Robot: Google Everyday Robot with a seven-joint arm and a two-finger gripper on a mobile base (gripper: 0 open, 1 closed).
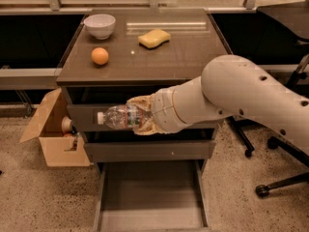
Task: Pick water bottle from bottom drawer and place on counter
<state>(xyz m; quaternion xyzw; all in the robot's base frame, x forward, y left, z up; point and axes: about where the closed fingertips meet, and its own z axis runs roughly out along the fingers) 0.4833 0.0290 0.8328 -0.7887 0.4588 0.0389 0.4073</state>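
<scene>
My gripper (141, 116) is shut on the water bottle (117, 117), a clear crinkled bottle with a white cap pointing left. I hold it lying sideways in the air, in front of the upper drawer fronts and just below the counter's front edge. The bottom drawer (150, 211) is pulled out below, its grey floor bare. The counter (164, 57) is the glossy grey-brown top of the cabinet, above and behind the bottle. My white arm reaches in from the right and hides part of the cabinet front.
On the counter stand a white bowl (100, 25) at the back left, an orange (100, 56) at the left and a yellow sponge (154, 38) at the back middle. An open cardboard box (54, 134) sits on the floor left of the cabinet. Chair legs (270, 185) stand at the right.
</scene>
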